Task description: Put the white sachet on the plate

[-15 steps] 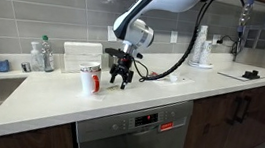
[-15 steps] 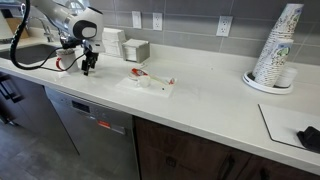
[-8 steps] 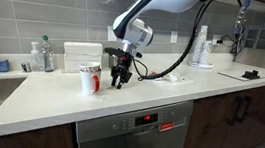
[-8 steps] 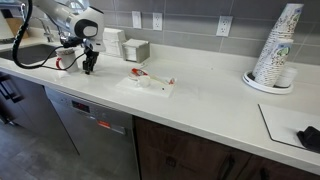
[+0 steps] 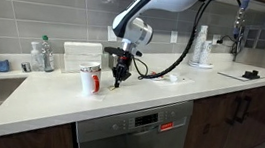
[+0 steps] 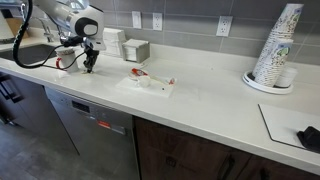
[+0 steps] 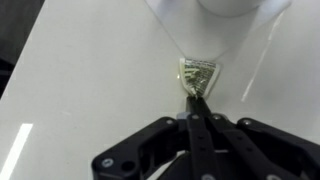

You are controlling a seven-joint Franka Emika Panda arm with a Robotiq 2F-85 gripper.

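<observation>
Gripper fingers pressed together, pinching lower edge of white sachet in upper middle of wrist view. Sachet just below white mug with red marks. In both exterior views gripper down low at counter, right beside mug. Plate sits well apart from gripper, toward middle of frame. Cannot tell if sachet touches counter.

Bright, even indoor light, mild glare on the pale surface, exterior views fairly sharp, wrist view soft and blurred, hand dark against white.
</observation>
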